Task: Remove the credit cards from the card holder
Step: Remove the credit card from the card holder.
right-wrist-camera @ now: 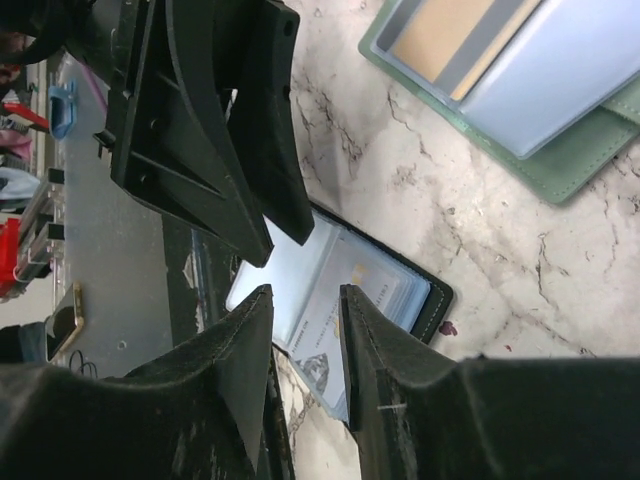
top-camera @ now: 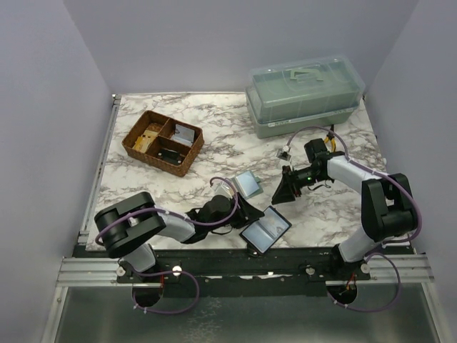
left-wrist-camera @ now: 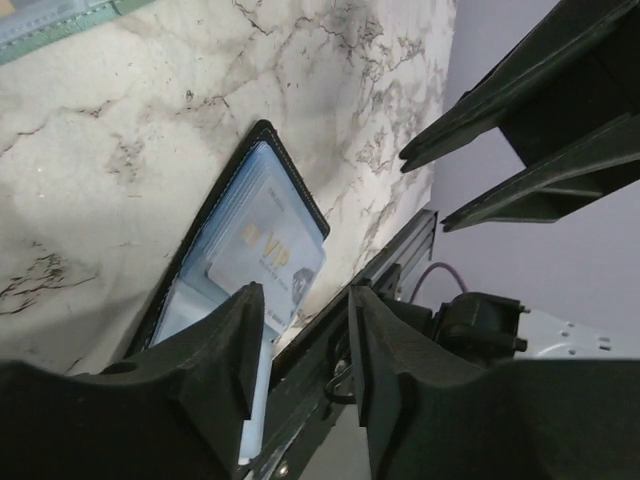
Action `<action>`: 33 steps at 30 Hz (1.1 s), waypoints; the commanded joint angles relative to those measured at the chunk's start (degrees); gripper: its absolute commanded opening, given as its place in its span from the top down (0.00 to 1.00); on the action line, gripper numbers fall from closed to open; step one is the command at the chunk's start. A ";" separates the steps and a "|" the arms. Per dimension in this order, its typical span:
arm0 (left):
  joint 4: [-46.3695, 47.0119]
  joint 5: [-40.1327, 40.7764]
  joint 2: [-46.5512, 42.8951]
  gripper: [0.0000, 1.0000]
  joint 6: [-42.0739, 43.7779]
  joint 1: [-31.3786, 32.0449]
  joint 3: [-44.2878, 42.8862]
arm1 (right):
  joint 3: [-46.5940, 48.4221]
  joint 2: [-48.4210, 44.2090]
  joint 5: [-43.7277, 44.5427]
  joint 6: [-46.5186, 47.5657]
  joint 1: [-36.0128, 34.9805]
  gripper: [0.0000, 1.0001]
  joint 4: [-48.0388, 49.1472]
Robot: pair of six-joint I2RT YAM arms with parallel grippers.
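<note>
Card holder (top-camera: 265, 230) open, credit card (left-wrist-camera: 265, 255) sleeved inside; left tool (left-wrist-camera: 305, 295), right tool (right-wrist-camera: 303, 292) parted and empty, flanking it, likely for pin-and-pull.

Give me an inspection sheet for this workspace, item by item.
Surface: white marble table with grey veins.
Job's things: black card holder lies open at the near edge; credit cards sit in its sleeves.
Clutter: wicker tray, lidded plastic box, open green wallet.
Grippers: left gripper and right gripper both open, empty, pointed at the card holder.
Cables: purple cables loop along both arms.
Surroundings: plain pale walls; shelving and assorted coloured items beyond the table.
</note>
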State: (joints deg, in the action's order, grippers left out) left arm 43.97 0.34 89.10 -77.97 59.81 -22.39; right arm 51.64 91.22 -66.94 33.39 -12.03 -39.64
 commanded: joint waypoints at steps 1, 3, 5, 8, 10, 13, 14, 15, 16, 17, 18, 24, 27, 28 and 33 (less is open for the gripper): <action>6.84 1.35 5.13 0.60 -8.28 0.16 -1.43 | 1.56 1.94 4.24 -2.50 -0.84 0.61 1.92; 6.84 0.61 7.85 0.66 -10.27 0.34 -1.87 | 1.57 2.62 5.74 -2.93 -1.20 0.60 2.42; 6.76 1.03 9.54 0.66 -10.60 0.97 -2.17 | 1.82 3.63 7.07 -3.33 -1.65 0.59 2.59; 5.93 1.67 10.26 0.65 -10.29 1.72 -2.46 | 2.27 5.22 9.06 -3.56 -2.14 0.58 2.40; 3.87 2.60 9.92 0.63 -9.98 2.12 -2.67 | 2.39 5.90 9.73 -3.31 -2.73 0.57 2.21; 1.43 3.48 8.71 0.61 -8.97 2.41 -2.86 | 2.55 6.68 10.22 -3.00 -3.85 0.56 1.90; 0.60 3.69 8.13 0.60 -8.58 2.49 -2.98 | 2.70 6.95 10.39 -2.75 -4.28 0.56 1.62; -0.32 4.08 7.55 0.60 -8.22 2.59 -3.05 | 2.82 7.28 10.52 -2.45 -4.62 0.56 1.32; -1.81 4.59 6.85 0.60 -7.67 2.70 -3.28 | 2.90 7.57 10.64 -2.19 -4.92 0.56 1.05; -3.92 5.18 5.93 0.60 -7.09 2.88 -3.79 | 3.05 7.91 10.75 -2.03 -5.24 0.56 0.86; -6.72 5.79 4.98 0.60 -6.53 3.17 -4.27 | 3.16 8.27 10.96 -1.94 -5.38 0.56 0.72; -13.20 6.52 3.79 0.62 -6.34 3.65 -5.22 | 3.37 9.52 12.71 -1.92 -6.13 0.56 0.46; -13.12 5.39 5.45 0.63 -5.89 3.69 -6.68 | 3.31 9.76 13.44 -1.92 -6.31 0.55 0.44; -13.12 5.11 6.01 0.64 -5.78 3.65 -7.15 | 3.37 9.91 13.57 -1.92 -6.33 0.55 0.44; -13.20 5.19 7.73 0.67 -6.12 3.67 -7.92 | 3.60 10.79 13.94 -1.28 -7.30 0.55 -0.24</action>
State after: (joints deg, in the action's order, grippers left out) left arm 33.19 4.56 95.18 -84.42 63.13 -29.32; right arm 53.89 100.77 -54.63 30.76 -18.15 -38.72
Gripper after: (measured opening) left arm 0.345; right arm 0.452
